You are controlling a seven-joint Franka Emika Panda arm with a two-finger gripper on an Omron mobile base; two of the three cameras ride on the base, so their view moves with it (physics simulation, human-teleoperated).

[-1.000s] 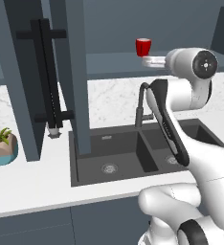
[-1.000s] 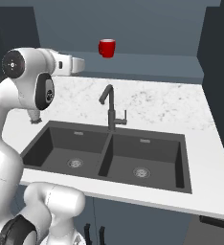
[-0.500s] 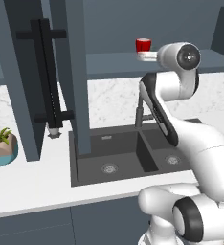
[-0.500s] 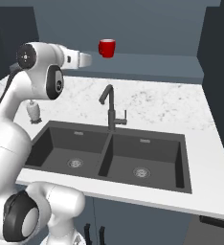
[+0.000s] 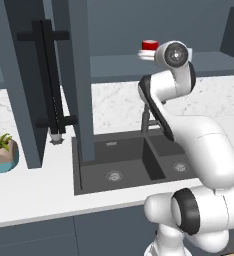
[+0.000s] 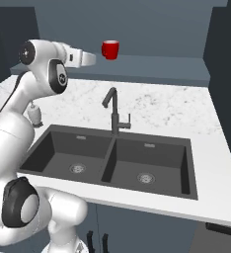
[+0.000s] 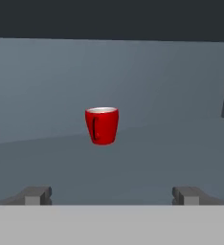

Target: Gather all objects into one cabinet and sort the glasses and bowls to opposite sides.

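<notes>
Facing the unmarked red cup [image 7: 102, 125], the gripper [image 7: 112, 195] stands open.

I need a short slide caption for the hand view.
Open gripper faces an upright red cup on the cabinet shelf.

The cup [image 7: 102, 125] stands upright on the cabinet shelf [image 6: 157, 66], straight ahead of the claw [image 7: 112, 195] and apart from it, between the lines of its spread fingers [image 7: 37, 195]. Below the claw lies the counter [image 6: 172, 106], with the faucet [image 6: 115, 111] behind the double sink [image 6: 112, 158]. A plant pot [image 5: 3, 156] sits on the counter far to the claw's left.
</notes>
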